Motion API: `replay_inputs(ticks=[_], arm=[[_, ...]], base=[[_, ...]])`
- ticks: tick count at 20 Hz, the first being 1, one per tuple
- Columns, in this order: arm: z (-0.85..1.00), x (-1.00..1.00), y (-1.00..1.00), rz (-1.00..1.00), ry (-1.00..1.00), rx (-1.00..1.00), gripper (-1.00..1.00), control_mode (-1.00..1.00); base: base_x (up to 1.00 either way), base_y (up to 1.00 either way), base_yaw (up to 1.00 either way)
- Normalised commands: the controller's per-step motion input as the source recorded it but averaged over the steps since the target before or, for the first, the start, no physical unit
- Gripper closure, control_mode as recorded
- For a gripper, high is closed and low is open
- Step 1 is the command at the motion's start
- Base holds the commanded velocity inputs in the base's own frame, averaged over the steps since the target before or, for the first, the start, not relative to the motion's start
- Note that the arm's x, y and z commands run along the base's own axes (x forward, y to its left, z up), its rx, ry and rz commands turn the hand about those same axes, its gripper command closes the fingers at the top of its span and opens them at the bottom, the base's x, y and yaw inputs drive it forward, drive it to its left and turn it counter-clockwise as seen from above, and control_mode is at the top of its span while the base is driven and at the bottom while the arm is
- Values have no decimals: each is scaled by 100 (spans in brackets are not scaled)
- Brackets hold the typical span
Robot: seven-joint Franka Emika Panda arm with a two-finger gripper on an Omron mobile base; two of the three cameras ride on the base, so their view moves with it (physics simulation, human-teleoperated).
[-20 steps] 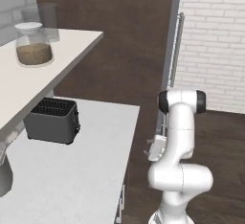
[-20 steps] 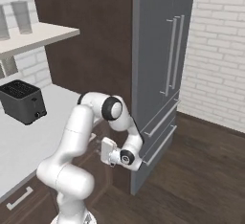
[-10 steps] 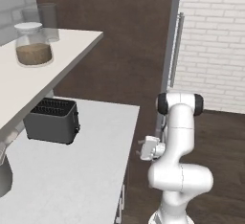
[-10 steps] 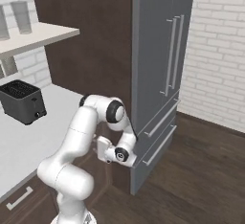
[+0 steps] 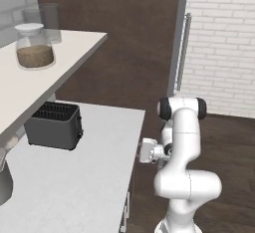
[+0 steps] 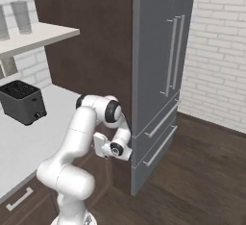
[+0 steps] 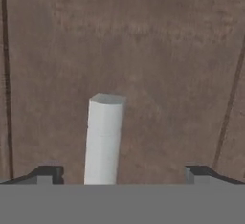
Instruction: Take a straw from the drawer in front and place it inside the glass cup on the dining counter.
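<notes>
The hand view looks straight at the dark brown wooden drawer front (image 7: 162,60), very close. A pale grey bar handle (image 7: 104,139) sticks out from it and rises between my two finger tips. My gripper (image 7: 123,173) is open, its tips wide apart on either side of the handle and not touching it. From the left base view, my gripper (image 5: 141,152) points at the cabinet face just under the white worktop's edge. The straw, the glass cup and the dining counter are out of view.
A black toaster (image 5: 54,125) stands on the white worktop (image 5: 84,182). A shelf above holds a lidded jar (image 5: 34,45) and tall frosted glasses (image 5: 50,20). A tall grey fridge (image 6: 163,75) stands to the right of the arm, over dark wood flooring.
The hand has moved left toward the cabinet face under the worktop edge, closing in on the drawer handle. The base and the scene have stayed put.
</notes>
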Motion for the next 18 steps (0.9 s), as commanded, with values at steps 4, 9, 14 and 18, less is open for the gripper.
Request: replay_inputs(ticks=[4,9,14,18], arm=[[-2,4,27,0,0,-5,-100,-100],[0,0,29,0,-5,-5,-100,-100],[0,0,39,-1,-3,-8,100,-100],[0,-9,4,-5,-2,-5,100,-100]], base=[[0,0,0],[0,0,0],[0,0,0],[0,0,0]])
